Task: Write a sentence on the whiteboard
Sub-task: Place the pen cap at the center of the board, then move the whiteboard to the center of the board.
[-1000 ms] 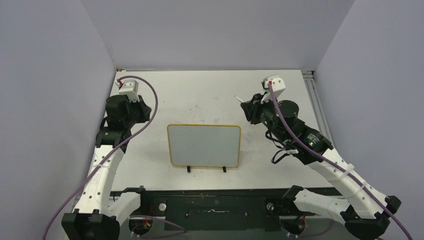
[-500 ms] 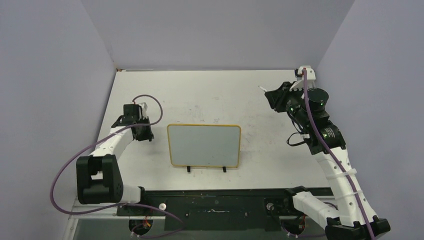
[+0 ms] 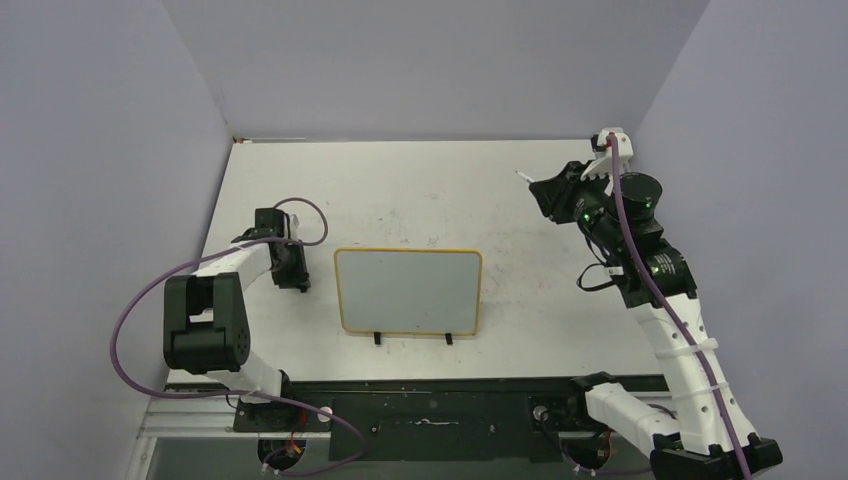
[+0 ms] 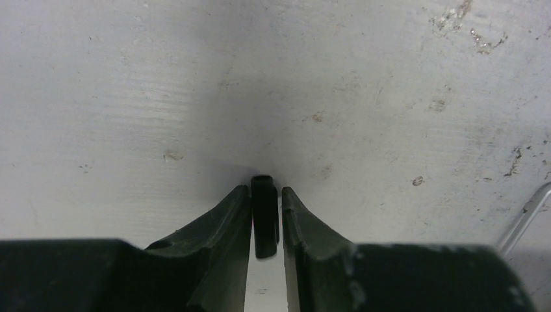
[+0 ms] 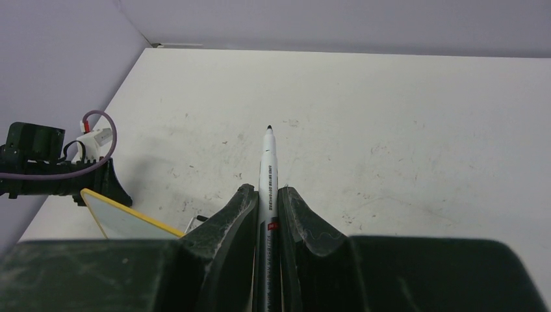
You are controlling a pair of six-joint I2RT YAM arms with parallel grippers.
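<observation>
The whiteboard [image 3: 408, 290] stands on its two black feet mid-table, yellow-framed, and its pale face shows no sentence. One corner of the whiteboard [image 5: 123, 221] shows in the right wrist view. My left gripper [image 3: 297, 285] is down at the table just left of the board. Its jaws [image 4: 265, 190] stand barely open around a short black marker cap [image 4: 264, 214], with a sliver of gap on the cap's right side. My right gripper [image 3: 545, 190] hovers at the far right, shut on an uncapped white marker [image 5: 268, 162] whose tip points out over the table.
The white tabletop [image 3: 420, 190] is scuffed and speckled. Grey walls close in at the left, back and right. The left arm's purple cable [image 3: 140, 310] loops beside the left wall. A metal rail [image 3: 630, 200] runs along the table's right edge.
The left arm folded and brought its gripper down to the table beside the board's left edge; its jaws eased apart slightly. The right arm swung out to the far right with the marker.
</observation>
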